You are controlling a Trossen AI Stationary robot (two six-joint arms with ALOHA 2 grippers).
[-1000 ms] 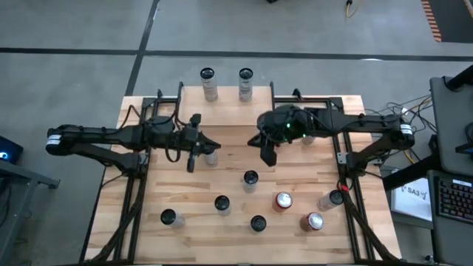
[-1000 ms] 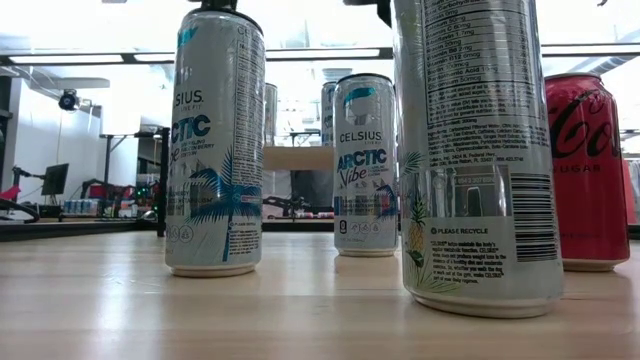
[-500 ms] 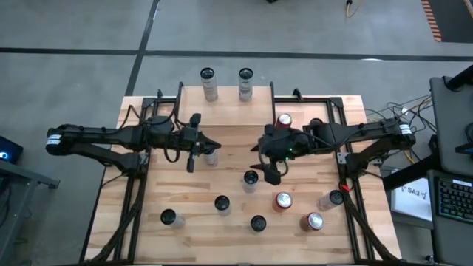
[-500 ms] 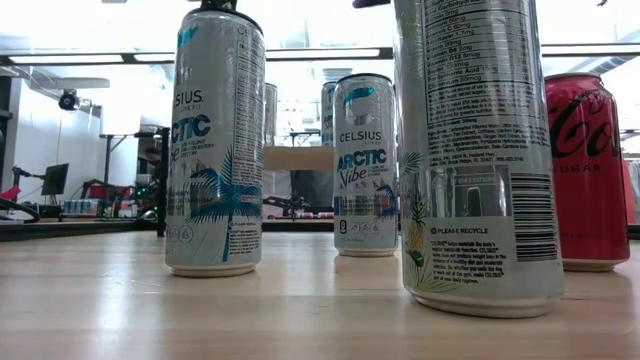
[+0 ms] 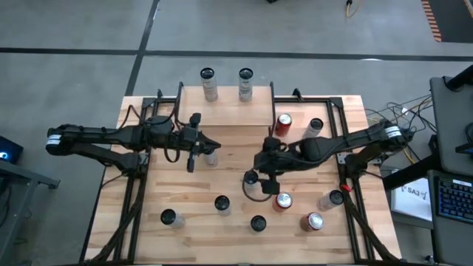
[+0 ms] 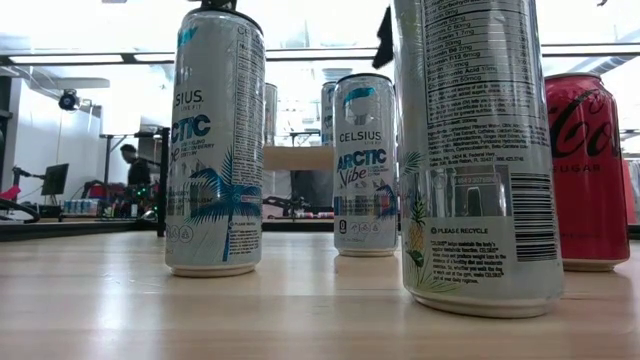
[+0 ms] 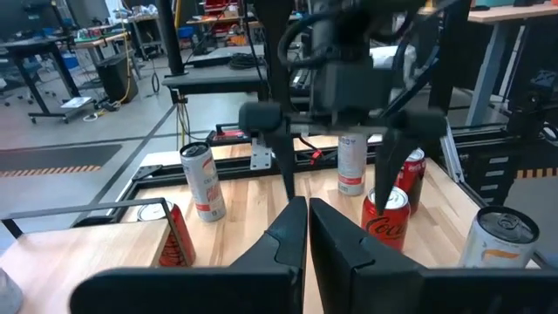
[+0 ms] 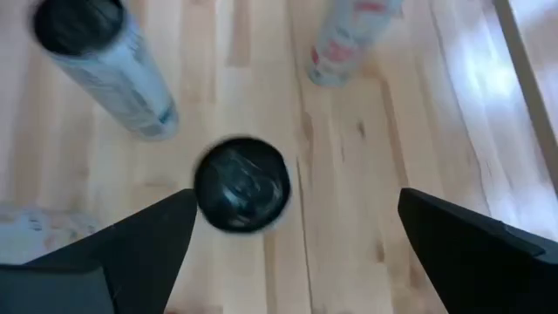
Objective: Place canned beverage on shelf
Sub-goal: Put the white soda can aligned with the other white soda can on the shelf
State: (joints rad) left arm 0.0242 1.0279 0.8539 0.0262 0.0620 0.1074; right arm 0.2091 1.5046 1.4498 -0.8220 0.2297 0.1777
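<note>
Several tall cans stand upright on the plank table. My right gripper (image 5: 260, 185) hangs open above a dark-topped can (image 5: 251, 177) in the table's middle. In the right wrist view that can (image 8: 241, 183) shows below, between my fingertips (image 8: 296, 199) and nearer one finger, untouched. The shelf (image 5: 225, 107) stands at the far middle with two cans (image 5: 207, 75) (image 5: 245, 75) on its far part. My left gripper (image 5: 198, 151) waits shut left of centre, holding nothing (image 7: 305, 228).
A red can (image 5: 284, 120) and a pale can (image 5: 314, 125) stand right of the shelf. More cans stand near the front: red ones (image 5: 282, 199) (image 5: 314, 220), dark-topped ones (image 5: 222, 203) (image 5: 257, 222) (image 5: 168, 216). One can (image 5: 212, 155) stands by my left gripper.
My right gripper has swung from beside the shelf toward the table's near edge and down, tipping more steeply downward, and has opened wide above the dark-topped can. The red and pale cans right of the shelf have come into sight from under the arm.
</note>
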